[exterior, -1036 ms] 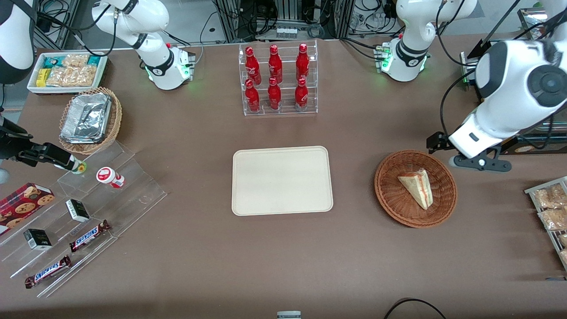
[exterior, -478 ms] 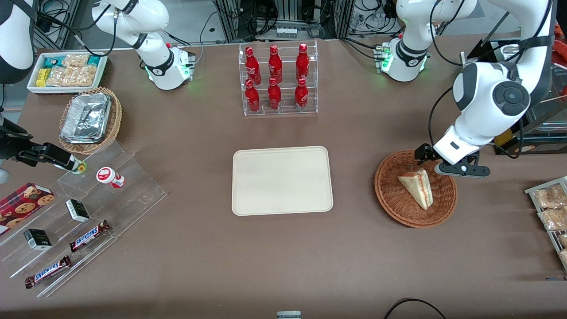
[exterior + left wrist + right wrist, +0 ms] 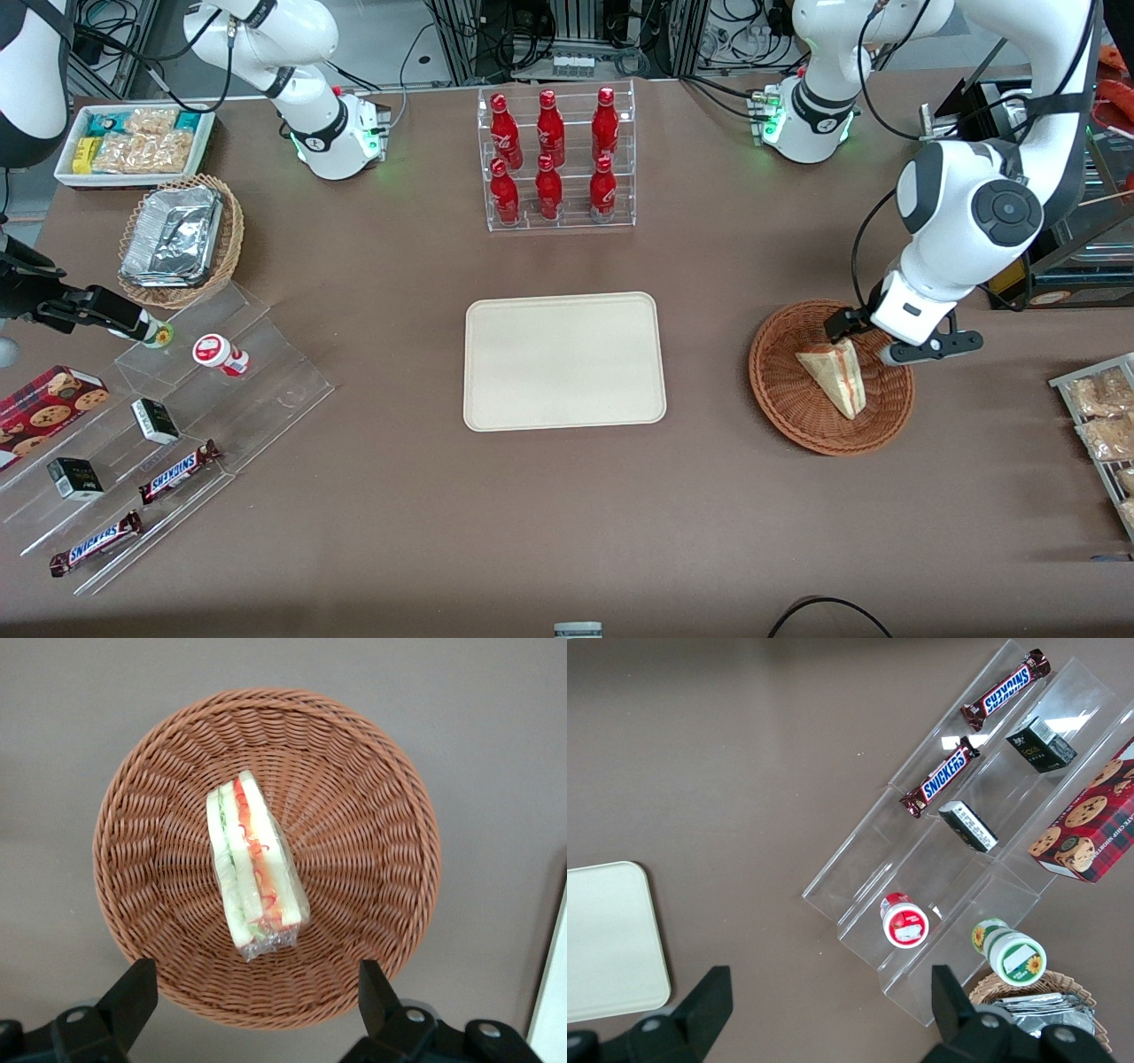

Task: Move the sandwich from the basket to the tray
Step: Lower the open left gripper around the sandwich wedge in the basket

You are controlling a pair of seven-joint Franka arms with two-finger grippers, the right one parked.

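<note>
The sandwich [image 3: 835,377] lies in the round basket [image 3: 788,399], which sits toward the working arm's end of the table, well apart from the cream tray [image 3: 563,361] at the table's middle. Farther from the front camera than the tray stands a clear rack [image 3: 558,159] holding 6 red bottles [image 3: 549,133] in 2 rows. Toward the parked arm's end are a clear stepped stand [image 3: 177,425] with 2 chocolate bars [image 3: 177,470], a tan basket of foil containers [image 3: 177,239] and a white bin of snack packets [image 3: 133,146]. Nothing lies on the table between basket and tray.

The sandwich is a wedge whose long axis runs at a slant, its narrow tip toward the front camera and its broad end away from it. In the left wrist view its red and green filling edge faces up, seemingly under clear wrap.

The gripper hovers high over the basket, jaws spread wide, both fingers well above the sandwich, apparently not touching it.
</note>
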